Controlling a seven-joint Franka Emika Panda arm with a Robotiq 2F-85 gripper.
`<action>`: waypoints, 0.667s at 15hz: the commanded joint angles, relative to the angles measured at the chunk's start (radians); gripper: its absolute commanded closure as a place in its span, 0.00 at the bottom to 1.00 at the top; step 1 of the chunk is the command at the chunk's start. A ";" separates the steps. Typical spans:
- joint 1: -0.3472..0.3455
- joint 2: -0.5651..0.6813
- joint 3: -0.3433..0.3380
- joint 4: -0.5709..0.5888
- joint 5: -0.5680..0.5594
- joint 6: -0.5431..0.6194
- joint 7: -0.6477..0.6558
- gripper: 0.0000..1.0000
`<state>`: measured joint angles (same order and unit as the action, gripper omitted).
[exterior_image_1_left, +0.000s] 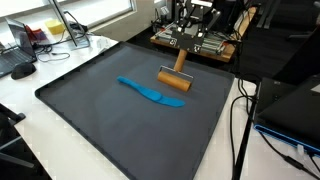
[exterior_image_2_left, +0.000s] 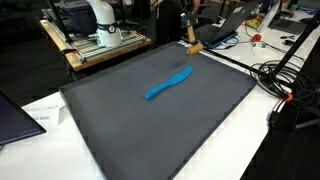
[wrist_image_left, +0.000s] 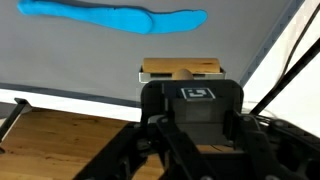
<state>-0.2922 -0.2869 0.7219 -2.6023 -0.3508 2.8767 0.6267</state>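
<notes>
Thing held: a wooden tool (exterior_image_1_left: 177, 74), made of a round roller (exterior_image_1_left: 174, 80) at the end of a stick (exterior_image_1_left: 180, 62).
Where it is: near the far edge of the dark mat (exterior_image_1_left: 110, 125), higher than the blue piece (exterior_image_1_left: 150, 91) and not touching it. The mat lies on the white tabletop (exterior_image_1_left: 20, 98).
Jaws: the gripper (exterior_image_1_left: 182, 50) comes down from above, and its jaws are clenched on the top of the stick.
Why held so: I think a grip high on the stick keeps the jaws away from the mat and lets the roller hang below them.
On the mat or not: the roller hangs well above the mat. It does not touch the mat.
Long way of the tool: the stick stands almost straight up and leans a little, with the roller at the bottom.
Long way of the roller: it lies flat. In the wrist view (wrist_image_left: 180, 68) it runs from left to right.
Blue piece: it is long and wavy and lies flat on the mat. It runs almost the same way as the roller.
Why it lies there: out in the open part of the mat, it looks easy to reach from above.
</notes>
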 joint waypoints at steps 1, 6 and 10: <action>0.044 -0.012 -0.025 0.046 0.021 -0.059 -0.071 0.78; 0.232 -0.014 -0.219 0.102 0.107 -0.178 -0.327 0.78; 0.456 -0.047 -0.464 0.157 0.236 -0.344 -0.627 0.78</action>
<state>0.0151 -0.2876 0.4196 -2.4880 -0.2008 2.6586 0.1944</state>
